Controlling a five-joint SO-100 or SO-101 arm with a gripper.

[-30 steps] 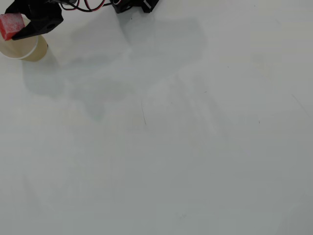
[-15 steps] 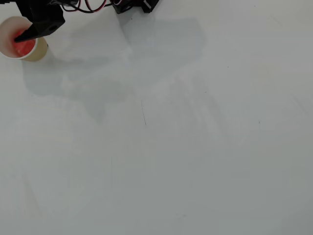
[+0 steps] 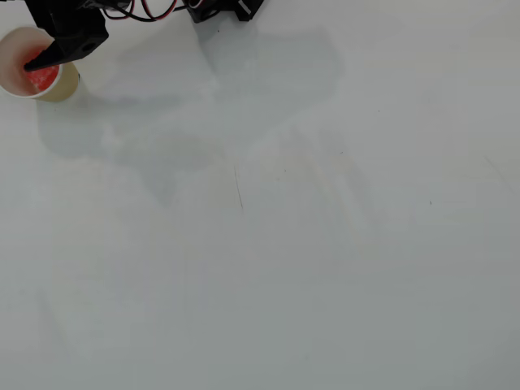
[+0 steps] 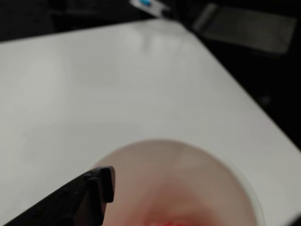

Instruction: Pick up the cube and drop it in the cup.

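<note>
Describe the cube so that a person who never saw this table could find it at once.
In the overhead view, look to the far top-left corner of the white table, where a paper cup stands under the black gripper. The cube lies inside that cup, the only red thing there.

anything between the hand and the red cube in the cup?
Nothing visible. In the overhead view the black hand hangs over the tan paper cup; the speckled red cube lies inside, below it.

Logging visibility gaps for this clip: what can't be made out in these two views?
- Cube: overhead view shows only a red patch inside the cup; the gripper overlaps it. In the wrist view it is a blur at the bottom edge.
- Gripper: only one finger shows in the wrist view, so its opening is unclear.
- Arm: cut off by the overhead view's top edge.
</note>
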